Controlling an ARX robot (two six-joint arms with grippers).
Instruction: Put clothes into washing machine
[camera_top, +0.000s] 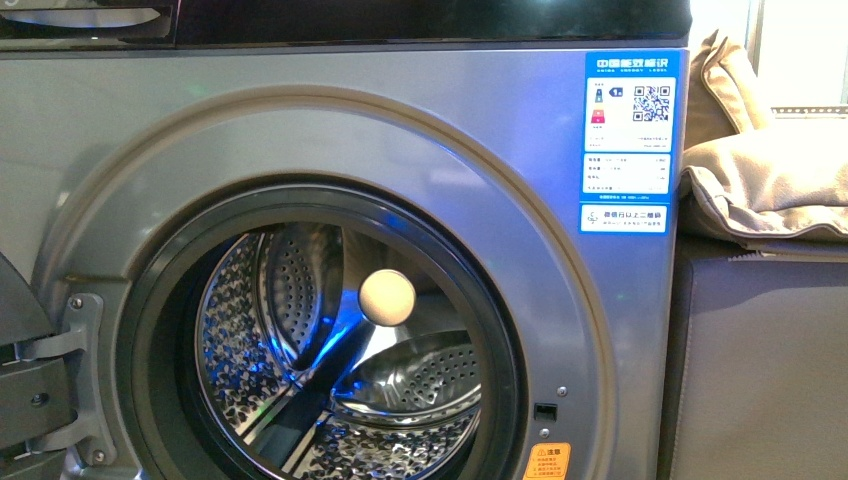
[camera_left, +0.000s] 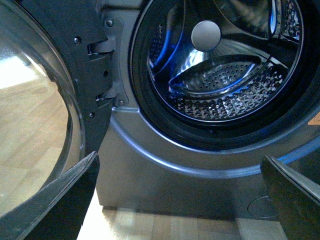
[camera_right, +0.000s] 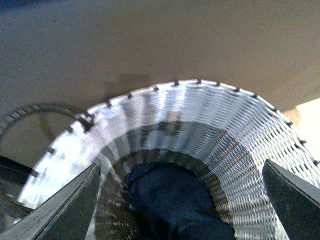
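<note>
My left pincer (camera_left: 179, 157) is released, facing the washing machine (camera_top: 400, 130). My right pincer (camera_right: 180, 165) is released too, over the clothes (camera_right: 170, 200) in a woven basket (camera_right: 240, 130). Blue label (camera_top: 630, 140) reads 中国能效标识, orange sticker (camera_top: 546, 460) 注意.

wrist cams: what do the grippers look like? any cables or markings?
Left gripper: two dark, nearly black fingers, flat wedge shapes tapering to thin tips. Right gripper: same fingers, dark grey with lighter edges. No cables or markings show. The front view shows neither arm.
</note>
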